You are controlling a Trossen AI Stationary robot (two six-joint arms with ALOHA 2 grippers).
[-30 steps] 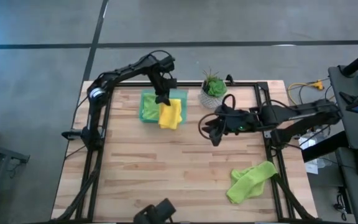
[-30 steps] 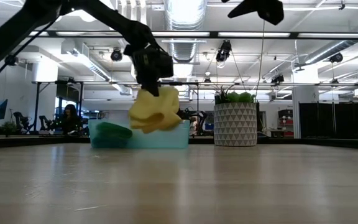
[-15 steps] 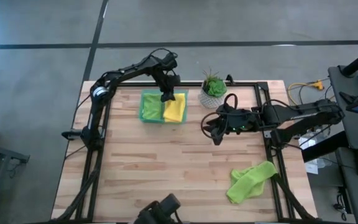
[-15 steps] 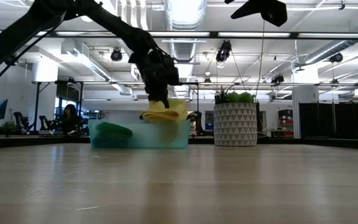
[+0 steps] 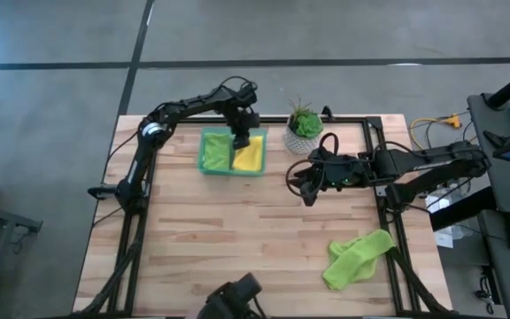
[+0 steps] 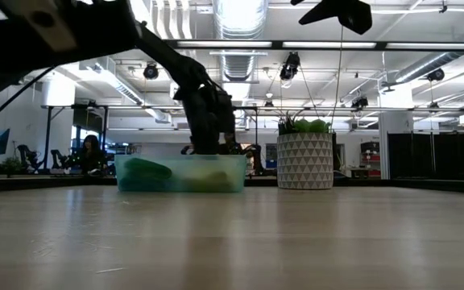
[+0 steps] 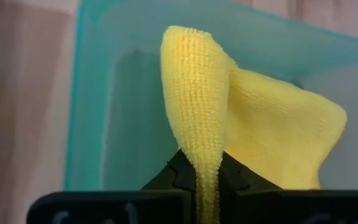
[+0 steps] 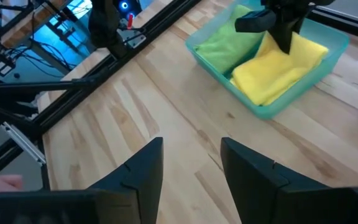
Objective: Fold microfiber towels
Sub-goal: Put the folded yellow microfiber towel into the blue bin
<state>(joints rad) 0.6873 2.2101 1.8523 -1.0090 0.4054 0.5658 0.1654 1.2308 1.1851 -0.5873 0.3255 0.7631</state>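
Note:
The yellow towel [image 5: 250, 158] lies in the right half of the translucent green tray [image 5: 207, 168], beside a folded green towel [image 5: 213, 151] in the left half. My left gripper [image 5: 240, 140] reaches down into the tray, shut on the yellow towel [image 7: 272, 137]. A crumpled lime green towel [image 5: 358, 257] lies flat on the table near its front right corner. My right gripper [image 5: 304, 188] hovers open above the table's right half, holding nothing; its fingers [image 8: 143, 168] stand apart in the right wrist view. My left gripper pinches a raised fold of the yellow towel [image 7: 205, 177] between its two fingers. The fingers come from above, slanting steeply down into the tray. The fold stands up as a ridge from the fingers, while the rest of the cloth [image 8: 278, 71] lies in the tray.
A potted plant [image 5: 304, 128] in a patterned white pot stands just right of the tray at the far edge. Black frame rails [image 5: 388, 221] run along the table's sides. Bare wood [image 5: 228, 239] stretches across the middle and near left.
My left gripper, still shut, has sunk and gone toward the table's far edge, into the tray. The yellow towel, which hung below the fingers over the tray's near rim, has been lowered in and now lies in the tray's right half.

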